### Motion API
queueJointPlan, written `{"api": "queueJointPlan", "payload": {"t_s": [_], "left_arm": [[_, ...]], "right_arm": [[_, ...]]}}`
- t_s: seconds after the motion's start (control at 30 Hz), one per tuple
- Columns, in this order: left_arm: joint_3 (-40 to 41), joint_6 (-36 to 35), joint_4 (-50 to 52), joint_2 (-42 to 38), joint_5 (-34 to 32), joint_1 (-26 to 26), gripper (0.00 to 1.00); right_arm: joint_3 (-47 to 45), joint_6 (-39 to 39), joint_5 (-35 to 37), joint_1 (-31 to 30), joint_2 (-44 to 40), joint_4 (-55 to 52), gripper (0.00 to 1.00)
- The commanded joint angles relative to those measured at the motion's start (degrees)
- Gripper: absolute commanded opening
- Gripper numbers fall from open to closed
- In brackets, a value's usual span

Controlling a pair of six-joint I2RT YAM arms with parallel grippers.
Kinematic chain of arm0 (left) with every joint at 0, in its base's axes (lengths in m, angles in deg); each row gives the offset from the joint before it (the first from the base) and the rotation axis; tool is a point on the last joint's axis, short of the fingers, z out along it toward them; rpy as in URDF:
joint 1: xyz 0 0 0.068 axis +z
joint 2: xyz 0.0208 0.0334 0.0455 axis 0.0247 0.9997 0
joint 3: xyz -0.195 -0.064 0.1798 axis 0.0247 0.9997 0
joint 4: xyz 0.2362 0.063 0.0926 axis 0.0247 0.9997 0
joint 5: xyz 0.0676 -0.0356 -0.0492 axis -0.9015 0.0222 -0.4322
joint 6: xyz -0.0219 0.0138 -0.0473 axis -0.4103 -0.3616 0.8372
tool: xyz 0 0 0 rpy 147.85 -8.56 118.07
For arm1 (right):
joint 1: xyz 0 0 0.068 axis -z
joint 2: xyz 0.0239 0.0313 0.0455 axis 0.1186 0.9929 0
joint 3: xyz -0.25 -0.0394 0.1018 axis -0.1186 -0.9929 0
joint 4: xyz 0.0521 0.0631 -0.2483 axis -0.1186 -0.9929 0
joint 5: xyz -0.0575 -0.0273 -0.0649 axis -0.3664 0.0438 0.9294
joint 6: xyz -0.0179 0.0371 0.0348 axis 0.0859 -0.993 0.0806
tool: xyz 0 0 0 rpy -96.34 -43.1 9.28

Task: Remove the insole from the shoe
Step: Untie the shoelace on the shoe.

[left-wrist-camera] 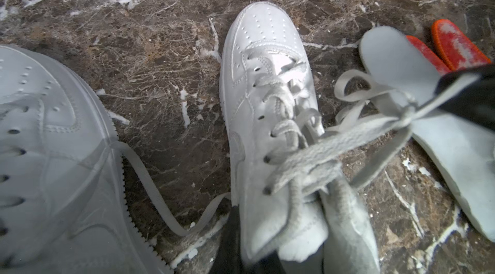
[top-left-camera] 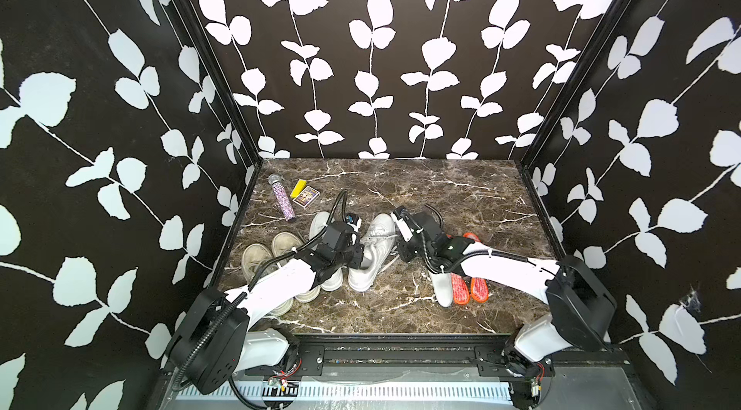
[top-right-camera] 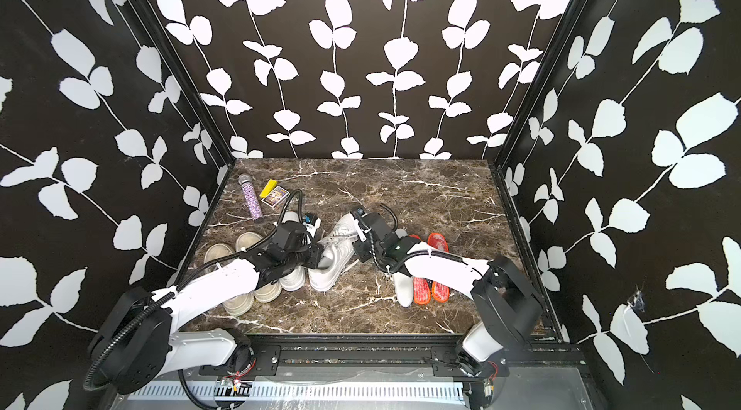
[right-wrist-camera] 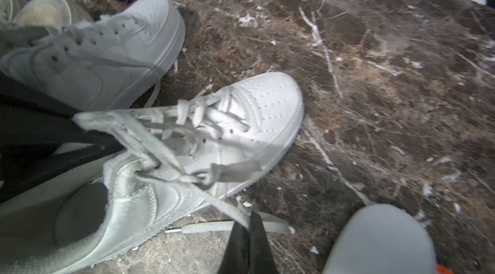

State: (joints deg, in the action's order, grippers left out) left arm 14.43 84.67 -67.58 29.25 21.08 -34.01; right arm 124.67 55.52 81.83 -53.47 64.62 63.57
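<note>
At the far left of the table [top-left-camera: 441, 195] lie a glittery purple microphone [top-left-camera: 284, 199], a yellow block [top-left-camera: 298, 187] and a card box [top-left-camera: 306, 198]. The box looks closed, so what it holds is hidden. Nearer you stands a pair of beige shoes [top-left-camera: 256, 257], side by side, with your left arm crossing their heels. The right wrist view shows the tan toe of one shoe, but that shoe is cut off at the edge.

Next comes a second white sneaker [top-left-camera: 318, 223], largely covered by your left wrist. Your left gripper [top-left-camera: 359, 256] is clenched on the shoe [top-left-camera: 373, 255], pinching the left side of its collar, beside the tongue. The shoe stands on its sole between your two arms, toe pointing away from you.

The shoe's mouth [right-wrist-camera: 80, 216] shows only pale grey lining (blurred, and part shadowed by the gripper), so you cannot tell whether the insole sits inside.

Your right gripper [right-wrist-camera: 247, 235] is pinched shut on a lace [right-wrist-camera: 222, 203] — the strand runs taut from the knot into its fingers.

Further right a white insole [top-left-camera: 439, 287] lies flat on the table, just beside two orange insoles [top-left-camera: 460, 287]. Your right arm hides the middle parts of all three.
</note>
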Motion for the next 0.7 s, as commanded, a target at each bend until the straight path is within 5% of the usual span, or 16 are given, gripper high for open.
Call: {"api": "queueJointPlan", "payload": {"t_s": [0.0, 0.67], "left_arm": [[0.37, -0.23, 0.92, -2.11, -1.00, 0.09, 0.00], [0.94, -0.05, 1.20, -2.84, -1.25, 0.09, 0.00]], "right_arm": [[-1.36, -3.02, 2.30, 2.27, -2.28, 1.01, 0.00], [-7.99, -12.05, 2.91, 16.38, -17.54, 0.64, 0.00]]}}
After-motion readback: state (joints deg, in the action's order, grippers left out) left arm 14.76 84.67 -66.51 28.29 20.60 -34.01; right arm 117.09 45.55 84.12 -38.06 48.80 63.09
